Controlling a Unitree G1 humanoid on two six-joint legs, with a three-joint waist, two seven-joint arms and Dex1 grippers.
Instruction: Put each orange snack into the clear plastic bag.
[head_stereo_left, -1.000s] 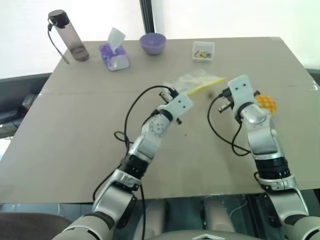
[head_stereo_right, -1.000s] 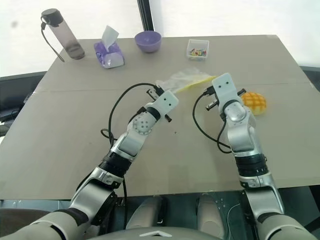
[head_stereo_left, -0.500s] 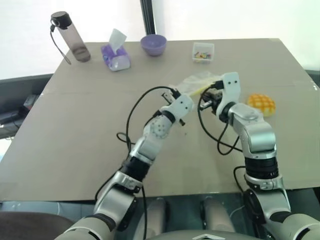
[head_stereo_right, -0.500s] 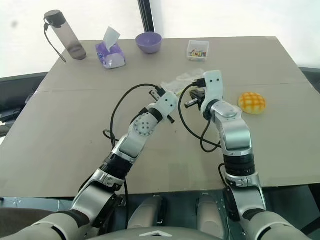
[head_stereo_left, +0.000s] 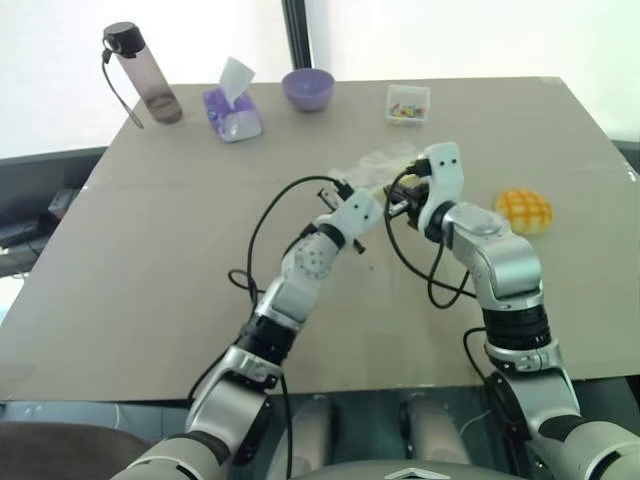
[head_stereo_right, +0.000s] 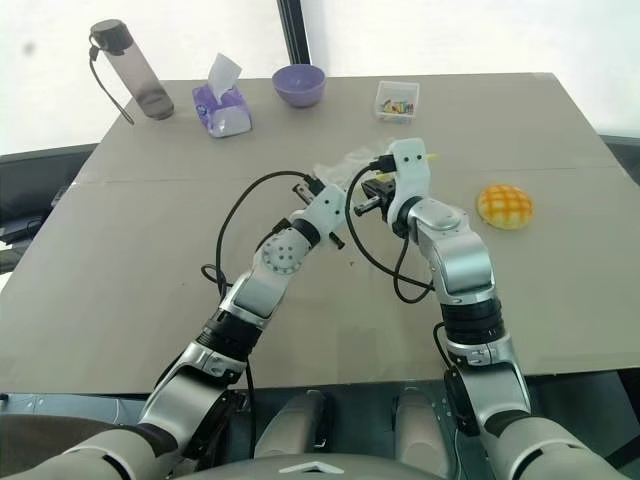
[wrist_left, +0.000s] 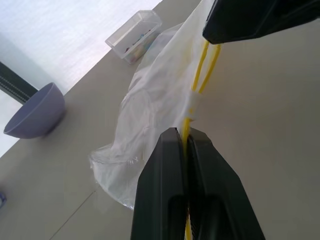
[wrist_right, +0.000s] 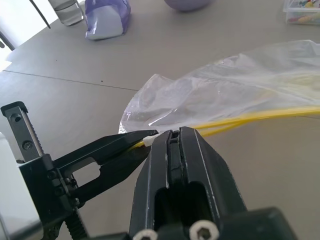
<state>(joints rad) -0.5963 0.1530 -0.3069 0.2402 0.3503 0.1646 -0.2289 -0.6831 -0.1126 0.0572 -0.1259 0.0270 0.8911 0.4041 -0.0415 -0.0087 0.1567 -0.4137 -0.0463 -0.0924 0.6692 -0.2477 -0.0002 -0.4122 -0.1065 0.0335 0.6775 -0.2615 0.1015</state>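
Note:
The clear plastic bag (head_stereo_left: 385, 162) lies crumpled at mid-table, its yellow strip (wrist_left: 202, 75) running from my left gripper past my right one. My left gripper (wrist_left: 184, 134) is shut on that strip just below a small white slider (wrist_left: 192, 106). Coming from the opposite side, my right gripper (wrist_right: 174, 134) is shut and empty just over the same strip beside the left fingers (wrist_right: 107, 152). Both grippers meet at the bag's near edge (head_stereo_right: 355, 197). The orange snack (head_stereo_left: 524, 210), a domed bun with a criss-cross top, sits alone on the table to the right of my right arm.
Along the far edge stand a dark water bottle (head_stereo_left: 140, 75), a purple tissue pack (head_stereo_left: 233, 105), a purple bowl (head_stereo_left: 307, 88) and a small clear box of colourful bits (head_stereo_left: 407, 104). The tan table (head_stereo_left: 150, 300) is bare on the near left.
My right gripper has swung left from beside the bun to the bag and is now shut and empty by the yellow strip next to my left gripper. The left gripper has kept its hold in place.

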